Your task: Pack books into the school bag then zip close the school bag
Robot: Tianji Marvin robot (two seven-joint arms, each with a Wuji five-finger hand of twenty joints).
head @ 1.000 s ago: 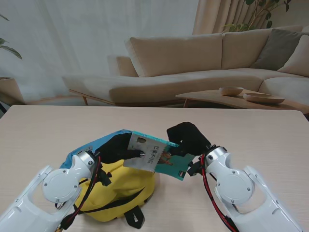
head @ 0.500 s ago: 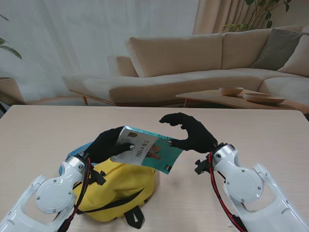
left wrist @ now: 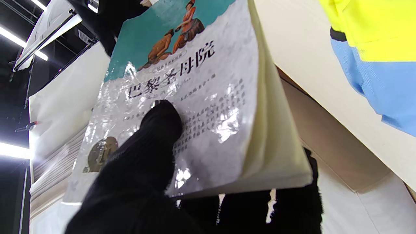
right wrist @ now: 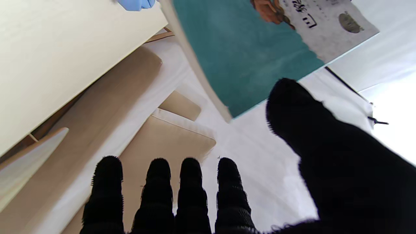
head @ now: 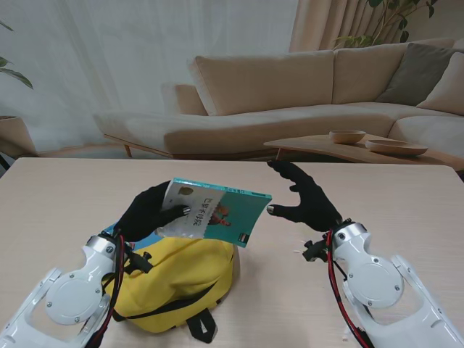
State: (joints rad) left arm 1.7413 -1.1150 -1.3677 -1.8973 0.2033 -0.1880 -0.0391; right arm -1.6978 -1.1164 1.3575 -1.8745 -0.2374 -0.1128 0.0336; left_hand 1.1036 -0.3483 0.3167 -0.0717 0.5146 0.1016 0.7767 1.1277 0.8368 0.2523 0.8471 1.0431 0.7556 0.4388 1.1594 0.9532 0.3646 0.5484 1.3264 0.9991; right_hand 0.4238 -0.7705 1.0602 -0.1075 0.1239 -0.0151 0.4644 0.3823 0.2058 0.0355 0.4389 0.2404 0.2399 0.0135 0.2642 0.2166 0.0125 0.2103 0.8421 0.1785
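A teal and white book (head: 214, 212) hangs in the air over the yellow and blue school bag (head: 174, 279). My left hand (head: 148, 212) is shut on the book's left end, thumb pressed on the cover (left wrist: 182, 107), fingers behind it. The book's page edge (left wrist: 269, 130) shows in the left wrist view, with the bag's yellow and blue cloth (left wrist: 380, 61) beside it. My right hand (head: 304, 201) is open just right of the book, fingers spread, not touching it. The right wrist view shows the book's teal cover (right wrist: 247, 55) beyond the thumb (right wrist: 292, 104).
The bag lies on the light wooden table (head: 377, 210) near its front edge, black strap and buckle (head: 201, 328) toward me. A beige sofa (head: 290, 94) and a low table with two bowls (head: 377, 143) stand beyond the far edge.
My right hand let go of the book and drew back to the right, opening. My left hand lifted the book up and slightly left, away from the bag.
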